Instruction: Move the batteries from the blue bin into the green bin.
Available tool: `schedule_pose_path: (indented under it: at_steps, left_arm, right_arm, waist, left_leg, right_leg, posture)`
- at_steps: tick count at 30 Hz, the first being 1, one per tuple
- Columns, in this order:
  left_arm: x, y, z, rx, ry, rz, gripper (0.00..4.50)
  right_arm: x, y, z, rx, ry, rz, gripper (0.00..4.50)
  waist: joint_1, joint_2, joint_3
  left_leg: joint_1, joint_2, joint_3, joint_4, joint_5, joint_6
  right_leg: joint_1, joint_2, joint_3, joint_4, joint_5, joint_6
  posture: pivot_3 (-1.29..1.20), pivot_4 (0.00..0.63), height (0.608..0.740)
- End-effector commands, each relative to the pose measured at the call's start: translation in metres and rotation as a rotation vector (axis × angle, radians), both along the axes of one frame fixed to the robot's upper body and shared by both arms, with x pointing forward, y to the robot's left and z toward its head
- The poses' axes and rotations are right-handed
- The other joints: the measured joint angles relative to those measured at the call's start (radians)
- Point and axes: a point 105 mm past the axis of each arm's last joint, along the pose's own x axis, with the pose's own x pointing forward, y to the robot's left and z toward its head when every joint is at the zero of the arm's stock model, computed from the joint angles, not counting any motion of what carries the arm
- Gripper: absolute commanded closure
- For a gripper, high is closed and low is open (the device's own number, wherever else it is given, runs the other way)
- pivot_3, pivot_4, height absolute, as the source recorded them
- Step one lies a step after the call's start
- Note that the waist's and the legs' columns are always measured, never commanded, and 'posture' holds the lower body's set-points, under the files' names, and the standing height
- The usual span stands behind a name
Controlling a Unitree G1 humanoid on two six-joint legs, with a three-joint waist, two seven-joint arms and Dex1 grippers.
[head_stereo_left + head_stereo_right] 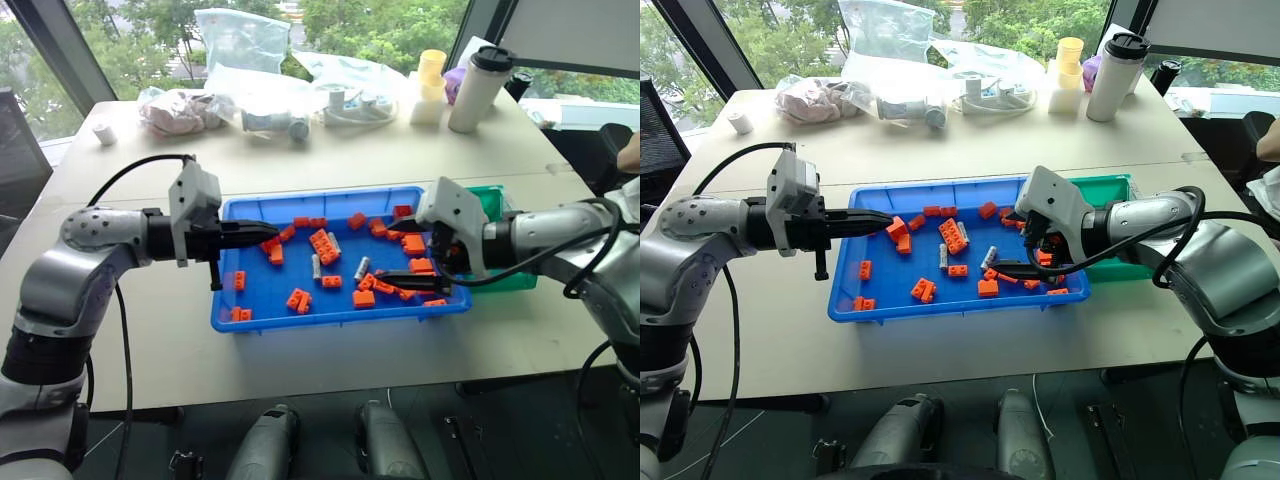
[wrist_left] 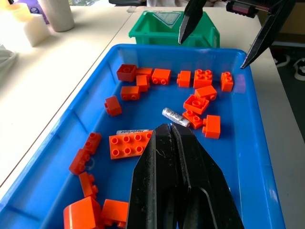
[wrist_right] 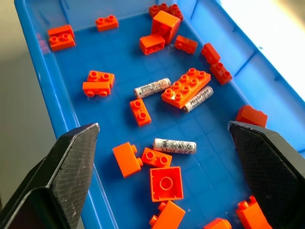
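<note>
Behind the table [image 1: 300,160], windows show green trees; bags, cups and a tumbler along its far edge are too small for any label to be read. On it, the blue bin [image 1: 330,318] holds orange bricks [image 3: 186,87] and three batteries [image 3: 174,145]. One battery, half hidden under a long brick, reads "Heybright"; the others' print is illegible. The green bin [image 1: 492,200] sits largely hidden behind the right gripper [image 1: 425,250], whose jaws stand wide. The left gripper [image 1: 275,232] is pinched closed, empty.
</note>
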Motion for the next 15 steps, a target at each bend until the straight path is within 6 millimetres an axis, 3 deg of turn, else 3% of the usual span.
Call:
schedule_pose_path:
  at_steps: [1,8,15]
  left_arm:
    - [-0.001,0.004,0.009,-0.002,-0.052,0.008,4.50]
    - [-0.003,0.009,0.005,-0.002,-0.055,0.032,4.50]
    - [-0.008,0.013,0.003,-0.006,-0.058,0.065,4.50]
  right_arm:
    - [0.004,0.012,0.004,-0.008,-0.042,0.057,0.02]
    - [0.024,0.058,-0.015,-0.059,-0.020,0.217,0.02]
    - [0.046,0.080,-0.037,-0.140,-0.004,0.294,0.02]
  waist:
    - [0.000,0.000,0.000]
    - [-0.005,0.000,0.000]
    - [-0.002,0.000,0.000]
  left_leg:
    - [0.000,0.000,0.000,0.000,0.000,0.000]
    - [0.000,0.000,0.000,0.000,0.000,-0.001]
    - [-0.001,-0.001,-0.001,0.001,0.002,-0.004]
  right_leg:
    - [0.000,0.000,0.000,0.000,0.000,0.000]
    - [-0.001,0.001,0.000,0.001,0.000,0.000]
    - [-0.001,0.001,0.000,0.000,0.000,0.000]
  posture:
    - [0.00,0.150,0.740]
    - [0.00,0.150,0.740]
    - [0.00,0.150,0.740]
